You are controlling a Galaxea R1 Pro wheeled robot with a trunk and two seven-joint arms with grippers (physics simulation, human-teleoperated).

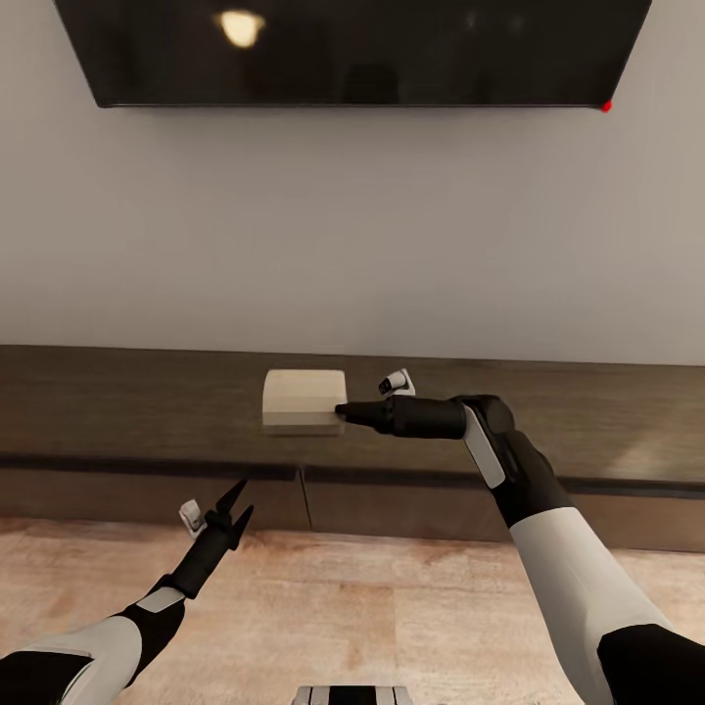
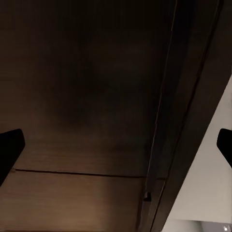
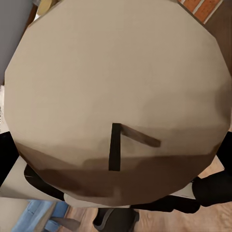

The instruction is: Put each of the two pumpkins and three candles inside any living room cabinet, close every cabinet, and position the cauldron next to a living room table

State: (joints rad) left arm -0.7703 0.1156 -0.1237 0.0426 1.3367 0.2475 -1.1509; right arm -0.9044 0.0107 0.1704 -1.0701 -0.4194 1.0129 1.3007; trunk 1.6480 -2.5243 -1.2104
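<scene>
- The right gripper [image 1: 340, 411] is clamped on a candle [image 1: 305, 401], held side-on above the top of the cabinet [image 1: 117, 411], below the wall TV [image 1: 352, 49].
- In the right wrist view the candle's [image 3: 116, 92] flat beige end faces the camera, with a short dark wick [image 3: 115, 147] at its middle; the black fingers [image 3: 212, 186] sit at its rim on either side.
- The left gripper [image 1: 233, 501] hangs low in front of the cabinet's front edge, its fingers apart and holding nothing. The left wrist view looks at dark wood with a seam [image 2: 162, 121] between panels.
- The cabinet fronts below look shut, so no opening is ready for the candle yet.
- Handling, as I judge it: the candle is short, squat and stiff, probably light, with a smooth waxy side that could slip or roll if the grip is loose.
- The best hold is across the round side at mid-height, not at the rim as now, well clear of the wick.
- It looks sturdy enough to set down firmly; standing on a flat end it should stay put, while on its side it may roll.
- No pumpkins, cauldron or table can be seen here.
</scene>
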